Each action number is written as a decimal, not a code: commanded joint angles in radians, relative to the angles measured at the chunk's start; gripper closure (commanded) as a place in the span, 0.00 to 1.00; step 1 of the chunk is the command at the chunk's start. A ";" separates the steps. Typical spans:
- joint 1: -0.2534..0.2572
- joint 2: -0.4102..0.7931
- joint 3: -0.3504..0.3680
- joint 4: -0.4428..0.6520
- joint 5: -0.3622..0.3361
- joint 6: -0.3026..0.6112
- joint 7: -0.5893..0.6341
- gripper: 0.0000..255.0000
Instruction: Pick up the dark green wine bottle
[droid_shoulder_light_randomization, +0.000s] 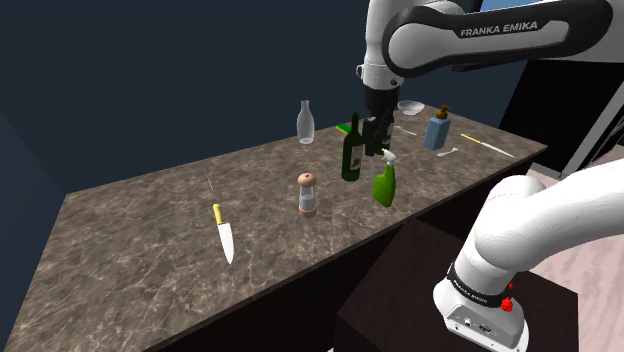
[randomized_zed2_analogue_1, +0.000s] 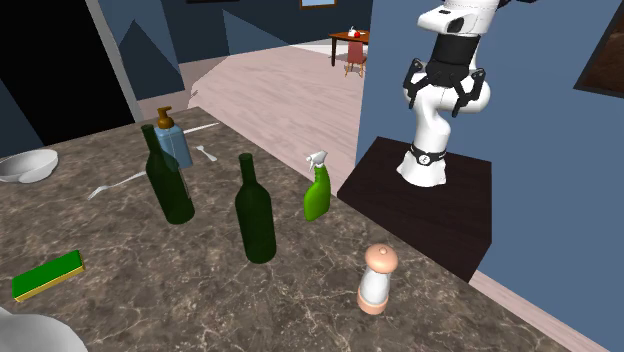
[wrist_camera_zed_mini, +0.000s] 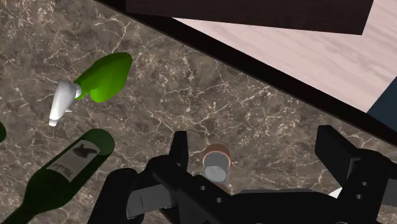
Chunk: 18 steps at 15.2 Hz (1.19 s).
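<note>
A dark green wine bottle (droid_shoulder_light_randomization: 352, 152) with a pale label stands upright mid-counter. In the second exterior view two dark green bottles stand side by side, one nearer (randomized_zed2_analogue_1: 255, 212) and one further back (randomized_zed2_analogue_1: 169, 182). My black gripper (droid_shoulder_light_randomization: 377, 150) hangs high above the counter, well away from the labelled bottle, not touching it. In the wrist view the gripper (wrist_camera_zed_mini: 254, 133) is open and holds nothing, and the labelled bottle (wrist_camera_zed_mini: 71, 167) lies off to one side of the fingers (wrist_camera_zed_mini: 179, 151).
A green spray bottle (droid_shoulder_light_randomization: 384, 184) stands below the gripper near the counter's edge. A pepper mill (droid_shoulder_light_randomization: 309, 195), a knife (droid_shoulder_light_randomization: 224, 236), a clear glass bottle (droid_shoulder_light_randomization: 306, 123), a blue soap dispenser (droid_shoulder_light_randomization: 438, 129), a bowl (droid_shoulder_light_randomization: 410, 107) and cutlery also share the marble counter (droid_shoulder_light_randomization: 150, 230).
</note>
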 joint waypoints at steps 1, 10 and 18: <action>0.000 0.000 0.000 0.000 0.000 0.000 0.000 0.00; -0.065 0.296 -0.143 0.199 -0.047 0.079 -0.137 0.00; -0.107 0.585 -0.249 0.453 -0.018 0.091 -0.265 0.00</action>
